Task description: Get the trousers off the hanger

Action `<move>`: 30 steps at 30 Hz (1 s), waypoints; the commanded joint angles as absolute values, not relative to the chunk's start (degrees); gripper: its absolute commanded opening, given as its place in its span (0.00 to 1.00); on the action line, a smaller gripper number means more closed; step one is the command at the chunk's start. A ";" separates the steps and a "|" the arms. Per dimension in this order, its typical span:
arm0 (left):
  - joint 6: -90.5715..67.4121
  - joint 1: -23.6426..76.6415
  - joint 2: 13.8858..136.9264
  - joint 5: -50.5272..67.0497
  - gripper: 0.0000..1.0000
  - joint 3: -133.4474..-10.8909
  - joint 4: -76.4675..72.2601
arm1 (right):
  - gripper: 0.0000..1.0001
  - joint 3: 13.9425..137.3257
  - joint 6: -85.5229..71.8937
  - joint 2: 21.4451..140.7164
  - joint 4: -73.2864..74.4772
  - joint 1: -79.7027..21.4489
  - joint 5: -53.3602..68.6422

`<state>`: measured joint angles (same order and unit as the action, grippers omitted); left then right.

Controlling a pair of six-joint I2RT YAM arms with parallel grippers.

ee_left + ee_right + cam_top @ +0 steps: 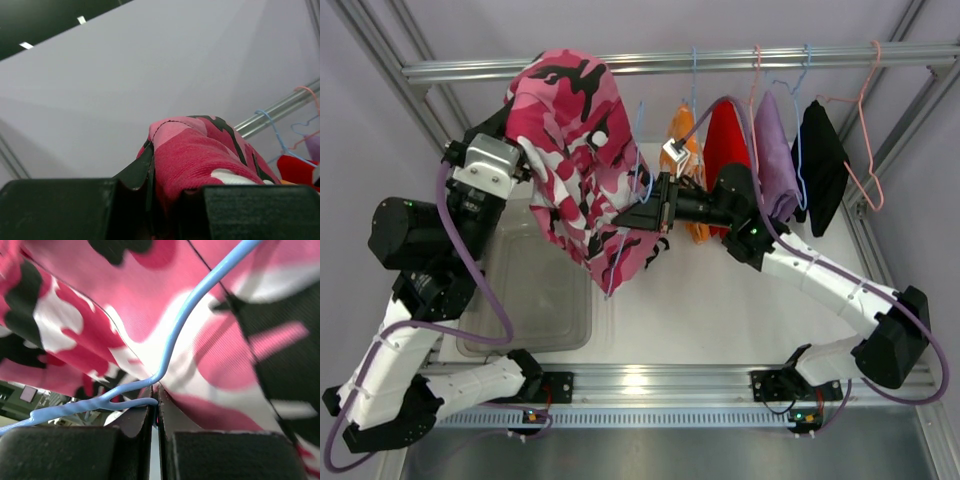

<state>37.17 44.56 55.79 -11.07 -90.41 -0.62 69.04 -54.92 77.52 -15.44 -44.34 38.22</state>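
Observation:
The pink-white-black camouflage trousers [582, 150] are bunched up in the air at the back left, still draped over a blue wire hanger [616, 262]. My left gripper [523, 152] is shut on the trousers' upper left part. In the left wrist view the cloth [200, 155] is pinched between the fingers [135, 175]. My right gripper [628, 216] is shut on the blue hanger, at the trousers' lower right. In the right wrist view the hanger wire [185, 315] bends into the closed jaws against the camouflage cloth [165, 295]. The orange trousers [682, 140] hang behind my right wrist.
A metal rail [820, 57] crosses the back with several wire hangers. Red [725, 135], purple [776, 150] and black [820, 160] cloths hang on it at the right. A clear plastic bin [535, 290] sits on the white table under the camouflage trousers.

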 commanded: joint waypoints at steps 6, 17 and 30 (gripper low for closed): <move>55.18 44.30 57.47 -16.79 0.00 -101.23 -17.93 | 0.00 66.53 -50.89 74.27 -20.04 -45.35 38.94; 72.76 44.38 67.93 -13.01 0.00 -123.27 -17.59 | 0.00 70.66 -50.98 75.76 -20.39 -45.70 39.73; 95.96 44.39 80.93 1.65 0.00 -137.53 -16.62 | 0.00 71.98 -50.45 75.32 -19.86 -46.14 39.64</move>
